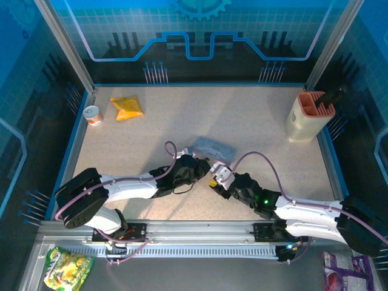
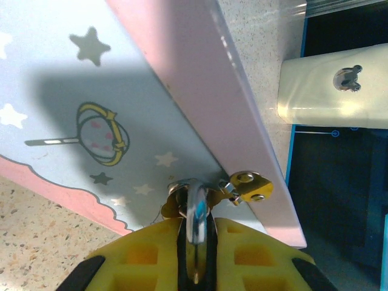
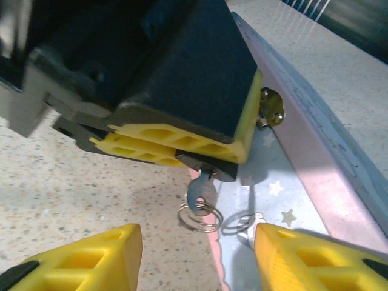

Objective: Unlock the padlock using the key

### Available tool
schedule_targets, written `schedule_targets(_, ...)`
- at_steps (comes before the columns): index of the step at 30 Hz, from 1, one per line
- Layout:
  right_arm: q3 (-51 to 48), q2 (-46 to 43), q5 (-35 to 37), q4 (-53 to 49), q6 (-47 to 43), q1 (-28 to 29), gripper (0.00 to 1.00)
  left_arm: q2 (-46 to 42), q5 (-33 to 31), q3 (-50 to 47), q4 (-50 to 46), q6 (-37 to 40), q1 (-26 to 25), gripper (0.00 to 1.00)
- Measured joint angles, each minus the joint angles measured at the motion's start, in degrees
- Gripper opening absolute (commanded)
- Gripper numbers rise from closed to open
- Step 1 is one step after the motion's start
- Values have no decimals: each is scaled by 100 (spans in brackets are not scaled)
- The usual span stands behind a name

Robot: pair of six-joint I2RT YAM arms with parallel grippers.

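Small dark squarish padlock (image 3: pixel 212 167) sits pinched at the tips of the left end effector (image 3: pixel 203 159), mid-table, right at the near edge of the pale blue rectangular tin box with star print (image 3: pixel 285 200). The left end effector's yellow pads are pressed nearly together on it.

Thin silvery metal key (image 3: pixel 200 193) sticks out of the padlock's underside and points down. A small wire key ring (image 3: pixel 200 218) hangs from it over the tin's pink edge; cannot tell if the ring touches the tin or the speckled beige table (image 1: pixel 242 115).

Left wrist view: left end effector (image 2: pixel 195 233) is closed on silvery metal at the pad tips, with wire rings beside it. Cannot tell which part that metal is. A brass hasp plate (image 2: pixel 250 185) on the tin's pink side is just beside it.

Right end effector (image 3: pixel 197 245) has its yellow fingers (image 3: pixel 85 257) spread well apart and grips nothing. It sits just below the key and ring, clear of both.

Top view: left end effector (image 1: pixel 197 165) and right end effector (image 1: pixel 217 176) meet at the near side of the tin box (image 1: pixel 212 147).

Well apart from these, at the far left, are an orange-yellow snack packet (image 1: pixel 126 107) and a small white can (image 1: pixel 92 114). At the far right is a cream holder with an orange insert (image 1: pixel 306 118).
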Motion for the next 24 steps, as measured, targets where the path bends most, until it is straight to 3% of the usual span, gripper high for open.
schedule_targets(11,-243,254,595,1082,-487,120,47,-11,0,-66,149,-2,-13,0)
schedule_targets(24,-367,260,420,1368,-553,157,39,-7,0,-94,492,-35,-98,0)
